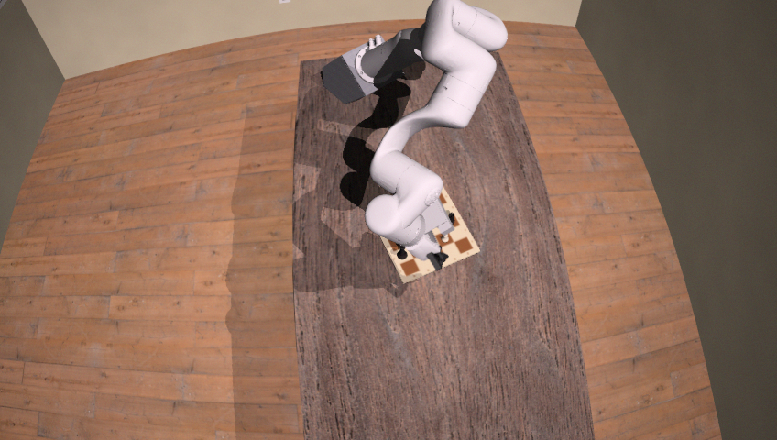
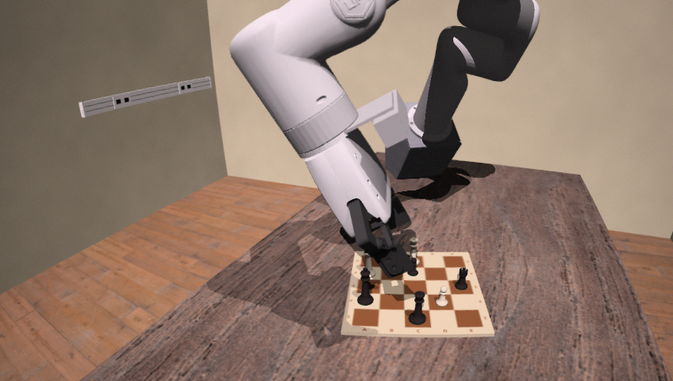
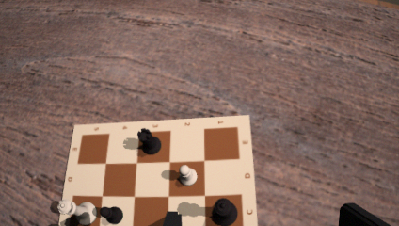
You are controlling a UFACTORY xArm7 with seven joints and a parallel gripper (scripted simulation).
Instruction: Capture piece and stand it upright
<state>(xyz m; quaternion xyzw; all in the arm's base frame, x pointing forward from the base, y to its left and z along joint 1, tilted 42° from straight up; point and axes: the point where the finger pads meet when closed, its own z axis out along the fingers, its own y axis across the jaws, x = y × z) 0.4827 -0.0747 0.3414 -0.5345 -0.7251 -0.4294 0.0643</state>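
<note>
My gripper [image 2: 398, 250] [image 3: 265, 220] is open and empty, tilted low over the board [image 2: 378, 332] [image 3: 252, 193]. A white pawn [image 1: 445, 237] [image 2: 442, 297] [image 3: 188, 176] stands on D2. A black rook [image 1: 451, 217] [image 2: 461, 279] [image 3: 151, 144] stands on E3. The black queen [image 2: 417, 309] [image 3: 224, 212] is on C1, the taller black king [image 1: 401, 253] [image 2: 365, 290] on A2. A black pawn [image 2: 413, 270] [image 3: 113, 215] is on C4, directly before a tall white piece [image 2: 413, 244] [image 3: 86, 213] on C5. Another tall white piece [image 2: 370, 270], partly hidden by a finger, is on A4.
The board lies on the wooden table [image 1: 436, 354] [image 2: 259, 330] [image 3: 306, 71]. The arm covers much of the board in the top view. Tall pieces stand close around my fingers. The arm's base stands at the table's far end.
</note>
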